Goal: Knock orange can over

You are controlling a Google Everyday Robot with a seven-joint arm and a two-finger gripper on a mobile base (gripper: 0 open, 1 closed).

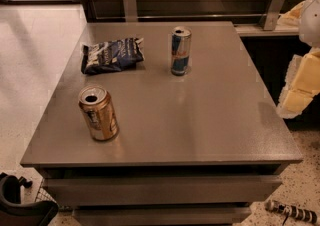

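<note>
At the right edge, just off the grey worktop [210, 120], hangs what seems to be the gripper [295, 101], pale and yellowish; whether it is open or closed I cannot tell. The orange can [98, 113] stands upright well apart from the gripper, far to its left, near the worktop's front left corner. A blue-and-silver can [180, 51] stands upright farther back, nearer the gripper, with a crumpled dark blue snack bag [112, 55] lying left of it.

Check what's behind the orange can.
Behind the orange can: a blue chip bag, apart from it. The table right behind its base is hidden. The tool sits beyond the table's right edge.
</note>
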